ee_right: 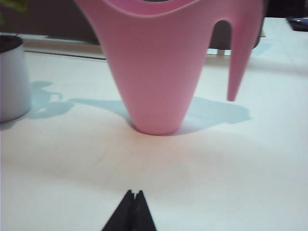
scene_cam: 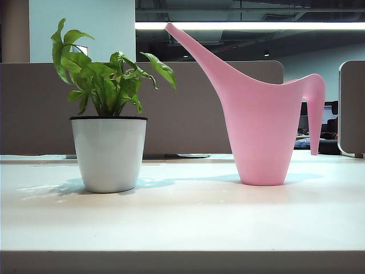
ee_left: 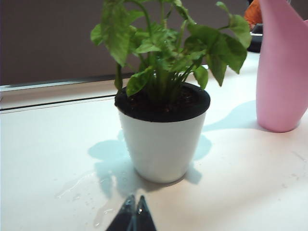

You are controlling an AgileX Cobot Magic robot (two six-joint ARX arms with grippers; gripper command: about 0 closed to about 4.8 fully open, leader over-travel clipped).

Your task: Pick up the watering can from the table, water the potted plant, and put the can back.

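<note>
Can (scene_cam: 259,131) stands upright on the white table (scene_cam: 182,217), right of the plant (scene_cam: 108,114), apart from it. Grey partitions (scene_cam: 188,108) stand behind. Small water drops (ee_left: 79,185) lie near the pot. Left gripper (ee_left: 134,211) and right gripper (ee_right: 133,208), mostly cut off, are closed and empty.

Plain pink all over on the watering can (scene_cam: 259,128), smooth and unpatterned. The potted plant (scene_cam: 108,114) shows bright green leaves with paler yellow-green patches, over a plain white pot with a black rim and dark soil. The surface (scene_cam: 188,222) is off-white with a darker front edge. Both the left gripper (ee_left: 134,209) and right gripper (ee_right: 134,204) show dark, near-black tips.
</note>
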